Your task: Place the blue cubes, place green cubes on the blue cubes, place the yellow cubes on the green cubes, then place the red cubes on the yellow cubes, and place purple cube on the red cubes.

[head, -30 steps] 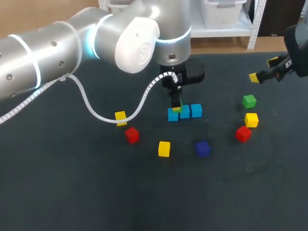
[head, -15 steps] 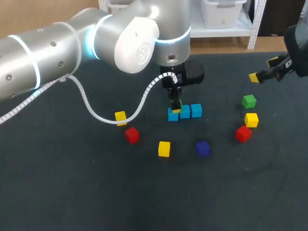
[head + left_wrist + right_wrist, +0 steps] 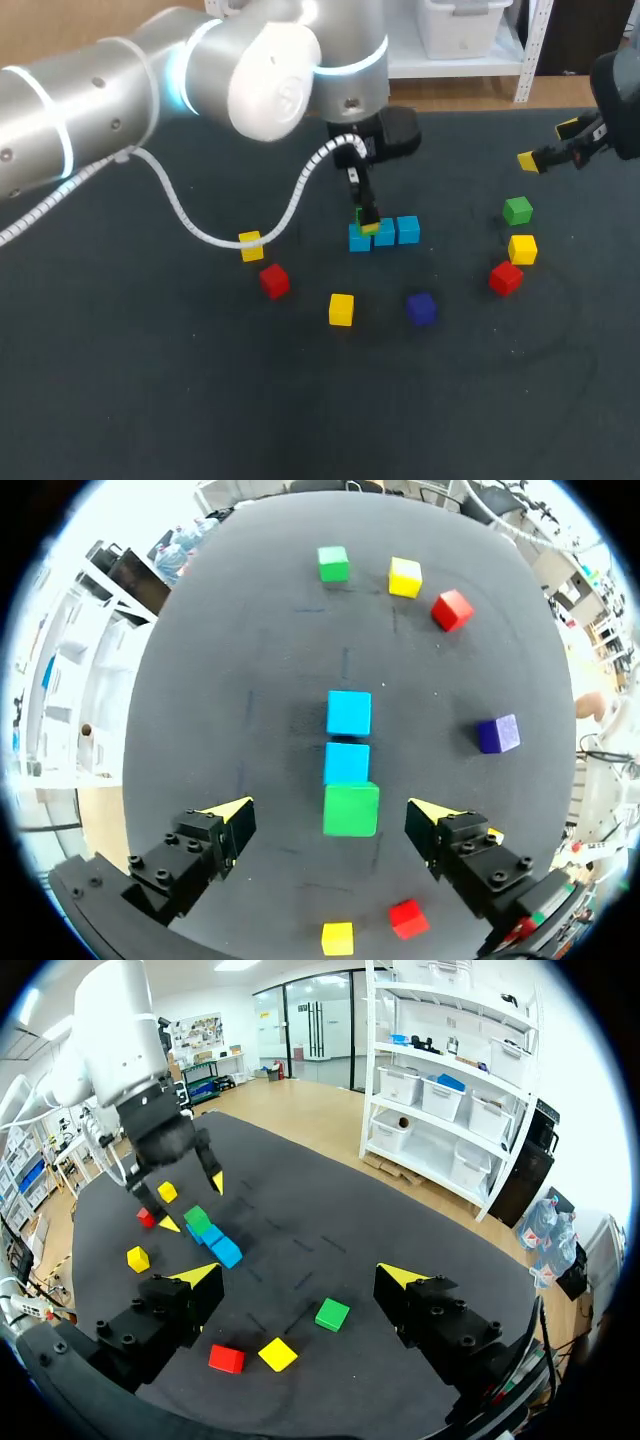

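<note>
Left gripper (image 3: 330,810) stood wide open and held nothing, its yellow-tipped fingers on either side of the green cube (image 3: 351,809) and clear of it. That cube sat on the near end of the blue row and hid the end block. Two more blue cubes (image 3: 349,713) lay in line just ahead of it, touching or nearly so. Compared with half a second before, the head view showed the left arm hardly any higher: the fingers, which had been down at cube level, were still there. The green cube kept its seat on the blue one. Judged: release was clean, and the first green placement looked complete. On the table (image 3: 150,400) near the row lay the purple cube (image 3: 421,308), a yellow cube (image 3: 341,309) and a red cube (image 3: 274,281), with a second yellow cube (image 3: 250,244) just beside the left arm's cable. Well apart, toward the right side, sat the second green cube (image 3: 517,210), a third yellow cube (image 3: 522,249) and a second red cube (image 3: 505,277), close together. Right gripper (image 3: 548,144) hung open and empty above the far right of the table, near that group, with no shift seen across the head views. Judged: the second green cube was the next piece due, and no yellow, red or purple cube had yet been stacked.
</note>
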